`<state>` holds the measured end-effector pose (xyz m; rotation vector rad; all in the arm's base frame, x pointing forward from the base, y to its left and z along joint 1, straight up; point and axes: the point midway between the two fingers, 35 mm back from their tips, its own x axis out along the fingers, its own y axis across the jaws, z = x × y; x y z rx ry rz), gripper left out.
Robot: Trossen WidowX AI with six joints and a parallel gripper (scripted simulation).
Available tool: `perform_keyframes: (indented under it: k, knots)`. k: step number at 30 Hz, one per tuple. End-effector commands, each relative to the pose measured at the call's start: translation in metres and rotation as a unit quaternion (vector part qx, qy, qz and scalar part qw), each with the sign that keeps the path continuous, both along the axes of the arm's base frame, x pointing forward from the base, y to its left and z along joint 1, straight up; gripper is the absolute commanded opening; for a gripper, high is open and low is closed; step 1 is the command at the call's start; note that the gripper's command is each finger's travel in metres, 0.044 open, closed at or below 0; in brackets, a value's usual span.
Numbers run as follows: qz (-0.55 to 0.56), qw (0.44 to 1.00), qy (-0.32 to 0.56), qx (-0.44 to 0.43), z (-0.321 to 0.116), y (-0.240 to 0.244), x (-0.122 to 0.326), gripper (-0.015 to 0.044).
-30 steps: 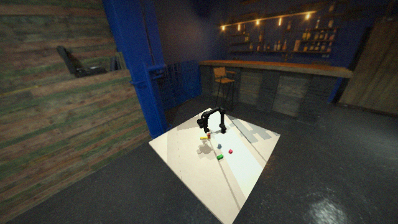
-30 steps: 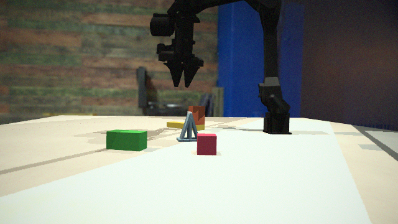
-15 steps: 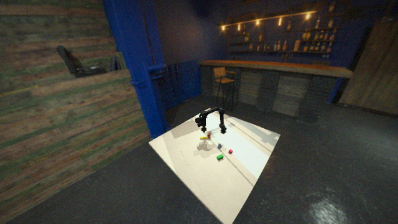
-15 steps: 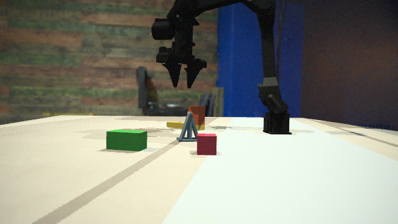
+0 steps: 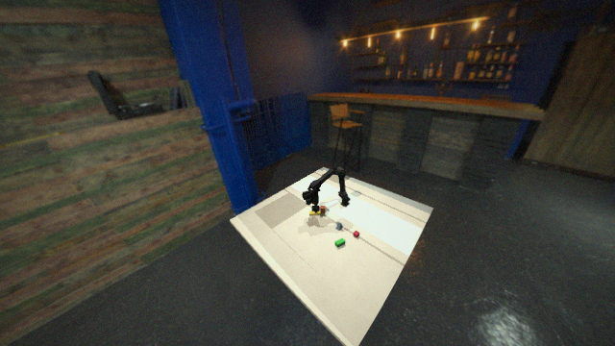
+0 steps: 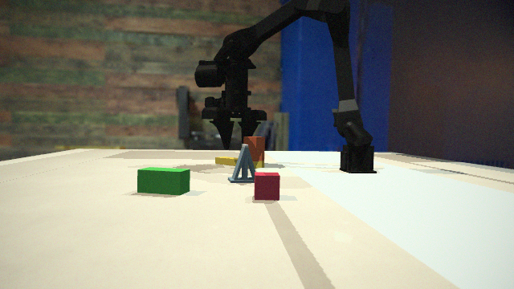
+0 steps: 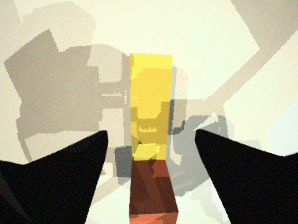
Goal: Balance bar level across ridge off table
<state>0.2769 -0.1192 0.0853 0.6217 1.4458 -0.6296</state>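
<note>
Saw weathered planks on a wall [image 5: 96, 168] [image 6: 120, 40] beyond the fingers [image 5: 314, 210] [image 6: 238, 142], next to a bright blue column [image 5: 192, 58] [image 6: 307, 80]. Had a counter [image 5: 432, 102] with a tall stool [image 5: 347, 124] well apart from the fingers, under a string of warm lights [image 5: 415, 30], and a dark, glossy floor [image 5: 144, 298] all round. Found the desk [image 5: 365, 298] [image 6: 161, 241] [image 7: 200, 30] cream, crossed by paler bands and tan shadows, some falling around and under the fingers.

Had the fingers pointing down, parted fairly wide, gripping nothing. Saw the yellow bar [image 5: 313, 212] [image 6: 225, 160] [image 7: 151, 90] lying on the desk below them, running lengthwise through the gap as viewed from the wrist, with an orange-red block [image 5: 323, 210] [image 6: 254, 148] [image 7: 150, 187] standing at one end.

Made out the blue-grey ridge [image 5: 339, 226] [image 6: 244, 150] upright on the desk, apart from the fingers and not bearing the bar. Spotted a crimson cube [image 5: 356, 234] [image 6: 267, 186] and a green block [image 5: 340, 242] [image 6: 162, 182] farther from the fingers than the ridge.
</note>
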Motion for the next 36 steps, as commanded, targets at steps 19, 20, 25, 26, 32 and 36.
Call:
perform_keyframes:
  k: [19, 20, 25, 26, 32, 36]
  knots:
    - [-0.003, 1.0, -0.001, 0.002, -0.032, 0.001, 0.0, 0.0315]
    - [-0.003, 1.0, -0.001, 0.002, -0.034, 0.001, 0.0, 0.0315]
    - [-0.003, 1.0, -0.001, 0.002, -0.036, 0.001, 0.0, 0.0315]
    - [-0.003, 1.0, -0.001, 0.002, -0.036, 0.001, 0.0, 0.0315]
    - [-0.003, 1.0, -0.001, 0.002, -0.036, 0.001, 0.0, 0.0315]
    - [-0.003, 1.0, -0.001, 0.002, -0.036, 0.001, 0.0, 0.0315]
